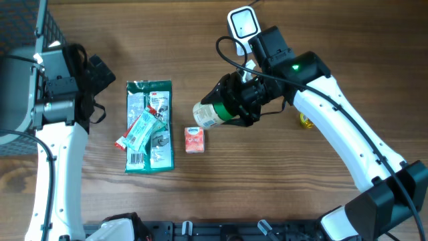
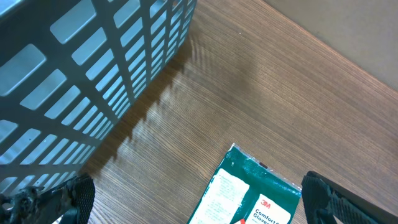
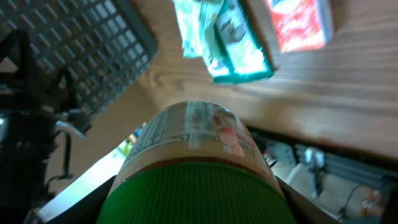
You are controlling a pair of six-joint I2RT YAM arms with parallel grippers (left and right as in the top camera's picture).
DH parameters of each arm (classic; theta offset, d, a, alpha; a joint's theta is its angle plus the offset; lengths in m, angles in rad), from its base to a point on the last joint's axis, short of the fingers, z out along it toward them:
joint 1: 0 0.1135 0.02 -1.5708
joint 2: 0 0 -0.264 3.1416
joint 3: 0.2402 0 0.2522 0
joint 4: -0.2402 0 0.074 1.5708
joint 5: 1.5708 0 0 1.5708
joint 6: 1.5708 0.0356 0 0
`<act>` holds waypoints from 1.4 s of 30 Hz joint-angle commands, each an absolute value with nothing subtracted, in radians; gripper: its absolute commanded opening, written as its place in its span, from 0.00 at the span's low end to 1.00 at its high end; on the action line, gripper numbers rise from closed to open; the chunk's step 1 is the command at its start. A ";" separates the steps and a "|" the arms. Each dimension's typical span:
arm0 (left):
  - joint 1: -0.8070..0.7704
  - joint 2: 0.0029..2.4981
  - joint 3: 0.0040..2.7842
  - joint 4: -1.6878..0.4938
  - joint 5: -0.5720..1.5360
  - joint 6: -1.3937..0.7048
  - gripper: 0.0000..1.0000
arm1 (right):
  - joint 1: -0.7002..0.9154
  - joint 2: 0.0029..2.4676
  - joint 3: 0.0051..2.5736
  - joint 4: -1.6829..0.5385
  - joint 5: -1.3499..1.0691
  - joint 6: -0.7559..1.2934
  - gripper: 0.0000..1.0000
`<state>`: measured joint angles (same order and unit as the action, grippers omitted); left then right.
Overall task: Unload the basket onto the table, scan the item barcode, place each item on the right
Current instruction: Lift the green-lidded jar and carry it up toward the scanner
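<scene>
A jar with a green lid and a printed label hangs above the table, lying on its side. My right gripper is shut on it at the lid end, and both fingers press the lid's sides in the right wrist view. The jar's label faces the camera, blurred. A white scanner-like device stands at the back, behind the right arm. My left gripper is open at the far left, hovering to the left of a green glove packet, with nothing between its fingers.
The green glove packet lies left of centre with a teal and red wrapper on top. A small red box lies beside it. A grey slatted basket stands at the back left. A yellow object sits under the right arm.
</scene>
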<state>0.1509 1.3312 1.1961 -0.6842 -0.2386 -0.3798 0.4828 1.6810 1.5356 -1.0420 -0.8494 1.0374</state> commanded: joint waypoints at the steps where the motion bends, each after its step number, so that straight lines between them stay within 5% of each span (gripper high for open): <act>1: 0.155 1.330 1.200 -0.682 -0.244 -0.371 1.00 | 0.484 1.671 1.553 -1.037 -0.977 1.094 0.39; 13: 0.155 1.330 1.200 -0.682 -0.244 -0.371 1.00 | 0.485 1.671 1.553 -1.041 -0.891 1.129 0.39; 20: 0.155 1.330 1.200 -0.682 -0.244 -0.371 1.00 | 0.485 1.671 1.553 -1.051 -0.586 1.124 0.36; 21: 0.155 1.330 1.200 -0.682 -0.244 -0.371 1.00 | 0.487 1.672 1.551 -1.053 -0.462 1.091 0.27; 26: 0.155 1.330 1.200 -0.682 -0.244 -0.371 1.00 | 0.492 1.672 1.549 -1.042 -0.206 0.886 0.20; 31: 0.155 1.330 1.200 -0.682 -0.244 -0.371 1.00 | 0.492 1.672 1.550 -1.008 -0.200 0.628 0.24; 42: 0.155 1.330 1.200 -0.682 -0.244 -0.371 1.00 | 0.476 1.674 1.858 -1.218 -0.217 0.517 0.15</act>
<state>0.1509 1.3312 1.1961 -0.6842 -0.2386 -0.3798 0.4828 1.6833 1.7077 -1.1915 -0.2253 0.6197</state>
